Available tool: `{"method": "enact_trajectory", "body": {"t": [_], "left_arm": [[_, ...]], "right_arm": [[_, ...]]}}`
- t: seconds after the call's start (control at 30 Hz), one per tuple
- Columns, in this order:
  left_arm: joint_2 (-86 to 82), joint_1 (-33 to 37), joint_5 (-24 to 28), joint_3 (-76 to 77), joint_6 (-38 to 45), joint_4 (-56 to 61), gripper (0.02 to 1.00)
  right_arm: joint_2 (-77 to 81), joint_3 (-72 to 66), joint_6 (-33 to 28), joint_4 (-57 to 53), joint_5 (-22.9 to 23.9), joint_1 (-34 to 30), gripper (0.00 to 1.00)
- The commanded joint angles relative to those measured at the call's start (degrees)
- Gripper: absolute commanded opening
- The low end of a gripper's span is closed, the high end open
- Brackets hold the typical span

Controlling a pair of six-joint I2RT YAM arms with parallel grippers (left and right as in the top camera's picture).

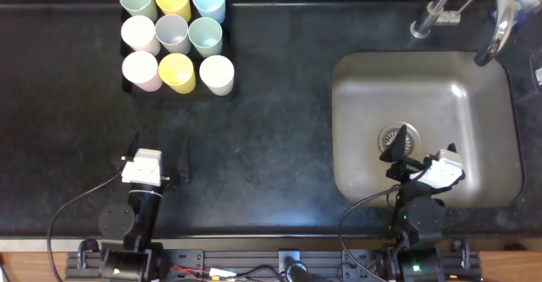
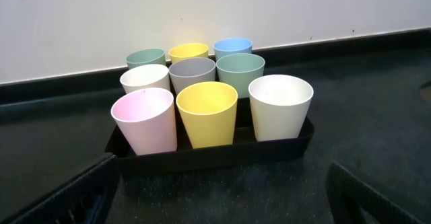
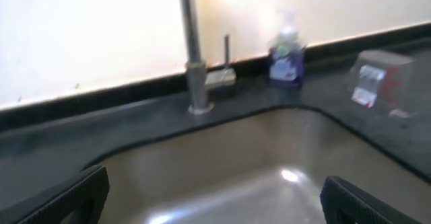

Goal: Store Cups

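Several pastel cups stand upright in three rows in a black tray (image 1: 227, 91) at the back left of the dark counter. The nearest row holds a pink cup (image 2: 145, 120), a yellow cup (image 2: 207, 113) and a white cup (image 2: 281, 106). My left gripper (image 1: 158, 148) sits in front of the tray, a short way off, open and empty; in the left wrist view the left gripper (image 2: 222, 207) faces the cups. My right gripper (image 1: 396, 157) hangs over the steel sink (image 1: 364, 79), open and empty, and the right wrist view has the right gripper (image 3: 215, 209) facing the sink's back wall.
A tap (image 1: 440, 7) rises behind the sink, with its stem (image 3: 192, 56) near the wall. A blue soap bottle (image 3: 286, 59) and a small clear box (image 3: 377, 83) stand on the counter by the sink's far corner. Bare dark counter (image 1: 271, 146) lies between tray and sink.
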Motion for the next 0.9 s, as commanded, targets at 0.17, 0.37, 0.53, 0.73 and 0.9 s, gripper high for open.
{"method": "enact_trajectory", "body": {"t": [0.17,0.37,0.53,0.73,0.9], "left_arm": [[-0.4,-0.2,0.1,-0.1,1.0,-0.2,0.998],[-0.5,-0.2,0.1,-0.1,1.0,-0.2,0.998],[-0.4,-0.2,0.1,-0.1,1.0,-0.2,0.998],[-0.4,-0.2,0.1,-0.1,1.0,-0.2,0.998],[-0.4,-0.2,0.1,-0.1,1.0,-0.2,0.998]], "right_arm": [[-5.0,0.0,-0.1,0.4,3.5,-0.4,0.998],[-5.0,0.0,-0.1,0.3,3.5,-0.4,0.998],[-5.0,0.0,-0.2,0.3,3.6,-0.4,0.998],[-5.0,0.0,1.8,0.3,1.5,-0.4,0.998],[-5.0,0.0,11.6,0.1,-9.9,-0.4,0.998]]}}
